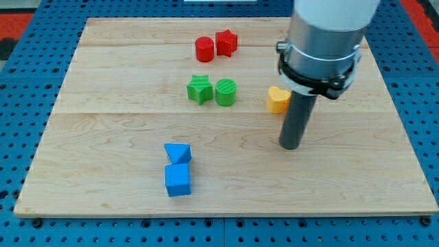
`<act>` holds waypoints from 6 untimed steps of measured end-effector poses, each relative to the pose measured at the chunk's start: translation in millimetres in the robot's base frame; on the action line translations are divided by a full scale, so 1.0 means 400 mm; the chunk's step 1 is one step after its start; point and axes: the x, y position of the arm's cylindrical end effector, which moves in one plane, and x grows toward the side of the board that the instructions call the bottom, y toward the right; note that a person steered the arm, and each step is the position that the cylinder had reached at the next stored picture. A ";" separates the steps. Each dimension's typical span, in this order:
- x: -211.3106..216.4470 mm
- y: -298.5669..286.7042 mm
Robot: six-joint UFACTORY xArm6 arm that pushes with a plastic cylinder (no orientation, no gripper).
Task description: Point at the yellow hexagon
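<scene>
Yellow block (277,100) beside my tip (290,146)

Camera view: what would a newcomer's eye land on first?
The big grey arm at the view's upper right, its dark rod ending at my tip, just below the yellow block. Then the colour pairs: two red blocks near the top, two green mid-board, two blue lower left.
</scene>
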 end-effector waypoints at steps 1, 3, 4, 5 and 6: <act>-0.007 -0.005; -0.008 -0.001; -0.004 -0.001; -0.047 -0.084; -0.063 -0.092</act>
